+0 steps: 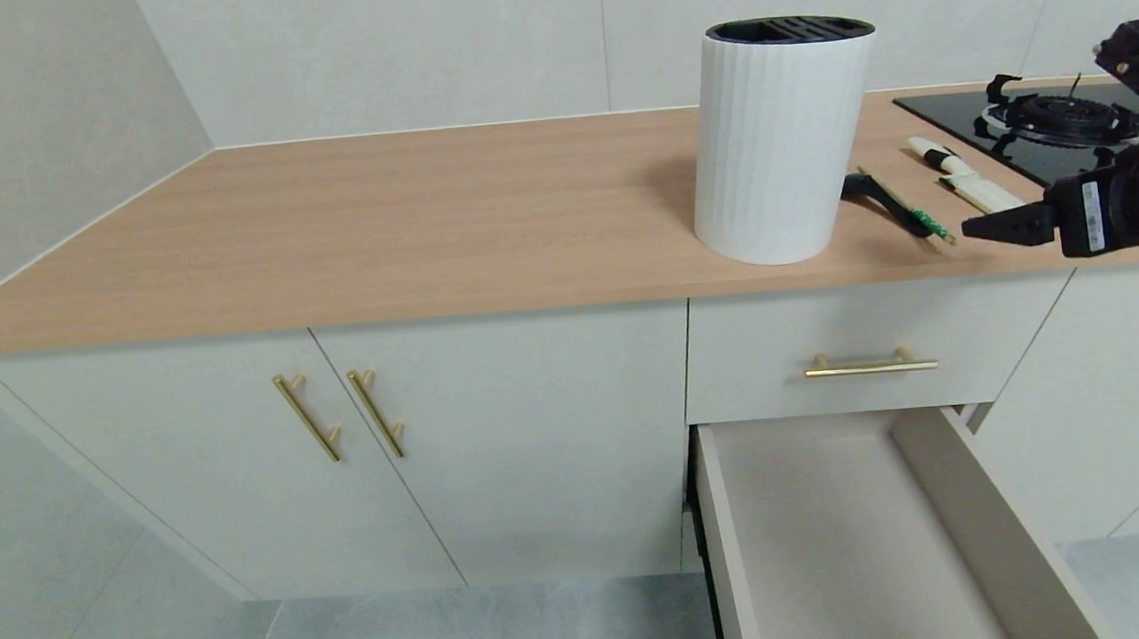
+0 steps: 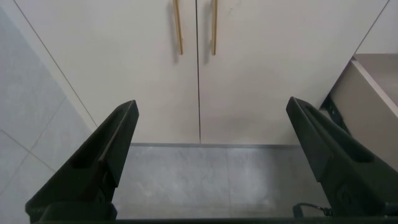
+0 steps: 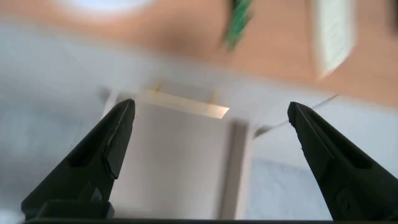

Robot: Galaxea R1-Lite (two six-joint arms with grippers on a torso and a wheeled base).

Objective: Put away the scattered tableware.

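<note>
Tableware, a black-handled piece (image 1: 897, 204) and a white piece (image 1: 963, 179), is seen lying on the tabletop (image 1: 422, 219) at the right of the frame, beside the white holder (image 1: 778, 145). Nothing is judged stowed yet, though the drawer (image 1: 953, 503) at lower right is pulled open. The right gripper (image 1: 984, 226) is held near the pieces, fingers apart; on the left gripper (image 2: 210, 106) they are likewise apart.
</note>
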